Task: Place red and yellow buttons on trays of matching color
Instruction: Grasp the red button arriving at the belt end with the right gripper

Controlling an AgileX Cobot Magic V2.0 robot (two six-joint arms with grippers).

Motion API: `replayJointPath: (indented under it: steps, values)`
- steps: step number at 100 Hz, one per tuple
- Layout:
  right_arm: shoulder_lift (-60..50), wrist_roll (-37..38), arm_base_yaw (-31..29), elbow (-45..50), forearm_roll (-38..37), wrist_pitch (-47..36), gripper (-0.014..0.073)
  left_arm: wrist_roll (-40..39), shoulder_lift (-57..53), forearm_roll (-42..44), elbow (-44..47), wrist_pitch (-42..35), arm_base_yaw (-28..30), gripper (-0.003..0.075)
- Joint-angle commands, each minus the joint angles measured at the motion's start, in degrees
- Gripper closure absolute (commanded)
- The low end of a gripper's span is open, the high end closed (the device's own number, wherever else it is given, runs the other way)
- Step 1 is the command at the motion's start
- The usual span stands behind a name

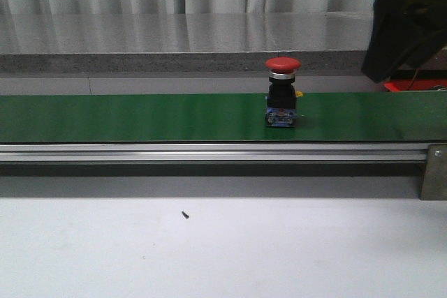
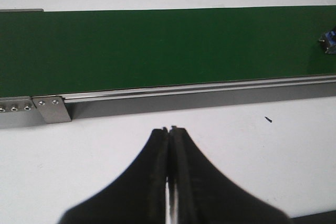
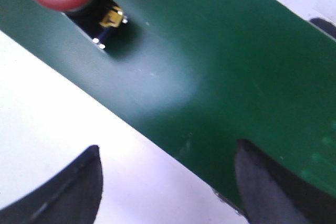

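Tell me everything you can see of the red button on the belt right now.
The red button is a mushroom-head push switch: a round, matte red cap on a black body, with a silvery ring under the cap and a blue and metal contact block at the base. A small yellow part shows behind it. It stands upright on the green conveyor belt, toward the robot's right. Nothing grips it; the right gripper hangs open above the belt nearby.
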Motion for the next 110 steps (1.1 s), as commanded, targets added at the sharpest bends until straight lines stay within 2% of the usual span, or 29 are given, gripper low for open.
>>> replayJointPath:
  steps: [1,27,69,78,98,103,110]
  values:
    - [-0.1,-0.7,1.4,-3.5,1.3,-0.5,0.0065,-0.4,0.1,-1.3,-1.4,-3.1,-0.4,0.074]
    - [5.3,-0.7,4.0,-8.6,2.3,-0.9,0.0065,-0.4,0.1,-1.3,-1.4,-3.1,-0.4,0.074]
    - [11.6,-0.6,4.0,-13.4,2.9,-1.7,0.0072,-0.4,0.1,-1.3,-1.4,-3.1,-0.4,0.074]
    - [12.0,-0.6,4.0,-13.4,2.9,-2.3,0.0143,-0.4,0.1,-1.3,-1.4,-3.1,-0.4,0.074]
    - [12.0,0.8,3.9,-13.5,2.5,-3.9,0.0419,-0.4,0.1,-1.3,-1.4,-3.1,-0.4,0.074]
    - [11.9,1.5,3.8,-13.5,2.4,-4.1,0.045,-0.4,0.1,-1.3,-1.4,-3.1,-0.4,0.074]
    - [11.6,2.6,3.7,-13.5,1.8,-4.6,0.0451,-0.4,0.1,-1.3,-1.4,-3.1,-0.4,0.074]
